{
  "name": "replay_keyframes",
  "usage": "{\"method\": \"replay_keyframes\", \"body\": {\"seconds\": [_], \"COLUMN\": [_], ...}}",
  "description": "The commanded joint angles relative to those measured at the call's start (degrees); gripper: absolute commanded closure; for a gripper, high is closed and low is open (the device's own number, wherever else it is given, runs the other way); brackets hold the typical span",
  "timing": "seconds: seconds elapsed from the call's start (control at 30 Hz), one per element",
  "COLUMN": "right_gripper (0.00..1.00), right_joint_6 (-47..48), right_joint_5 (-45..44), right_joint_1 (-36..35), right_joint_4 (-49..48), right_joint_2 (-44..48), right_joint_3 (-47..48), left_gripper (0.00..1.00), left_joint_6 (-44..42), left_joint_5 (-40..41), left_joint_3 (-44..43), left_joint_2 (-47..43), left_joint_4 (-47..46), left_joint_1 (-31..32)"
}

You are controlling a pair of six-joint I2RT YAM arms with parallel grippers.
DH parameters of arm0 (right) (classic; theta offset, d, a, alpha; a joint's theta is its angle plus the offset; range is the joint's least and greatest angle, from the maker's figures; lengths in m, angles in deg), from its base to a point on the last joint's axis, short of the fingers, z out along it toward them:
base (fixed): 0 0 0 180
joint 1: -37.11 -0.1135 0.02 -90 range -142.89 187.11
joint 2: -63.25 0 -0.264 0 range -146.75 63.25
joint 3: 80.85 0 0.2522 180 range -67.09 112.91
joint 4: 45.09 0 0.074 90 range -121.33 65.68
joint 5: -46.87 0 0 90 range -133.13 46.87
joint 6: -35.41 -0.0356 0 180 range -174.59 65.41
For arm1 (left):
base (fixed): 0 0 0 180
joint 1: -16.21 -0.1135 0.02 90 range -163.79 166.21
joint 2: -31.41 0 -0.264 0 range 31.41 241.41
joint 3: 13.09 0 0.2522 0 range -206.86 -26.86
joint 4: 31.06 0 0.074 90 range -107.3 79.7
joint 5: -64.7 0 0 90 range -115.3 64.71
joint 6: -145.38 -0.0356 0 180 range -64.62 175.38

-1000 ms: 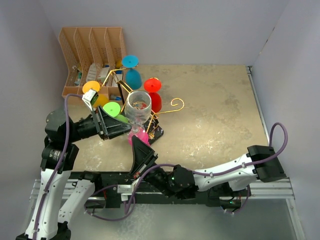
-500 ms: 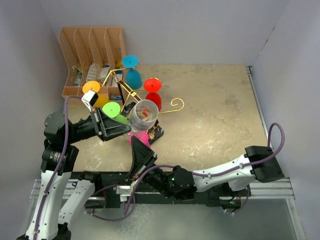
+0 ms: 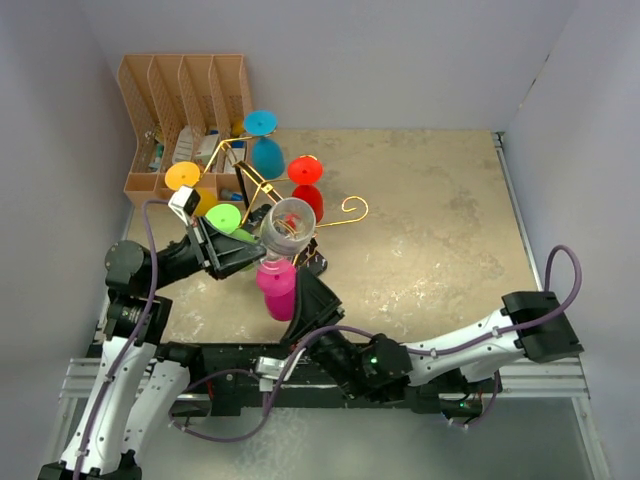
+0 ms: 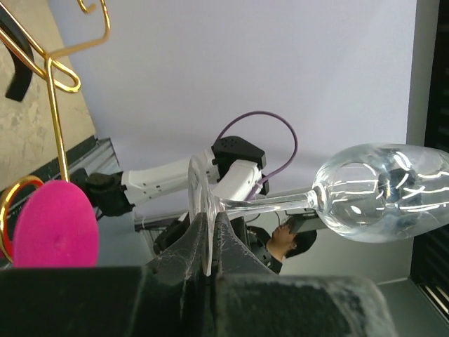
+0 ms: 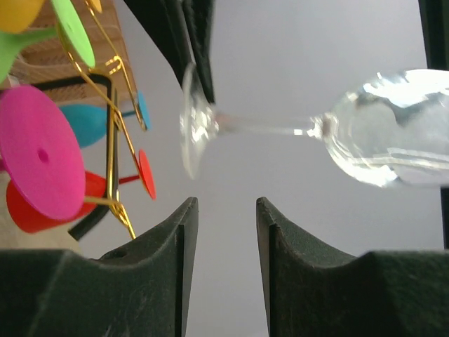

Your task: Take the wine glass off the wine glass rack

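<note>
Left hand [image 4: 208, 235] pinched tight, arm reaching right. Right hand [image 5: 226, 210] aims far-left, fingers [image 5: 172, 239] parted, forearm low along the near edge.

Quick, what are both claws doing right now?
Left claw: closed on the foot of the clear wine glass.
Right claw: open, holding nothing.

Soft, even light fills the top view; the desk [image 3: 430, 230] is bright and carries only faint shadows. The glass [image 4: 382, 193] has white glints on its bowl in both wrist views, and its foot is blurred in the right one. Close up, the left hand [image 4: 210, 242] and right hand [image 5: 224, 210] are dark and soft.
</note>
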Motion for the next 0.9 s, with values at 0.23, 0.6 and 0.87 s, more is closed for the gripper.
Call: {"method": "replay_keyframes", "body": {"seconds": [0.23,0.6,0.87], "right_gripper": [0.59,0.6,0.62], "right_joint_6": [1.22,-72.27,-112.93], "right_joint_5": [-20.75,-16.84,18.1], "right_joint_1": [-2.24,22.23,43.42], "right_joint_4": [-14.77,72.62,116.02], "right_joint_2": [13.05,17.64,2.45], "right_joint_3": [0.97,34.12,72.91], "left_gripper": [1.0,1.0,1.0], "left_joint_6": [5.97,2.99,-9.44], "left_joint_5": [8.31,8.63,10.18], "left_joint_3": [3.18,3.08,-2.63], "left_joint_2": [4.58,5.56,4.62], "left_joint_4": [-20.61,-20.56,-4.97], "left_joint_1": [-0.37,-0.36,-0.36]}}
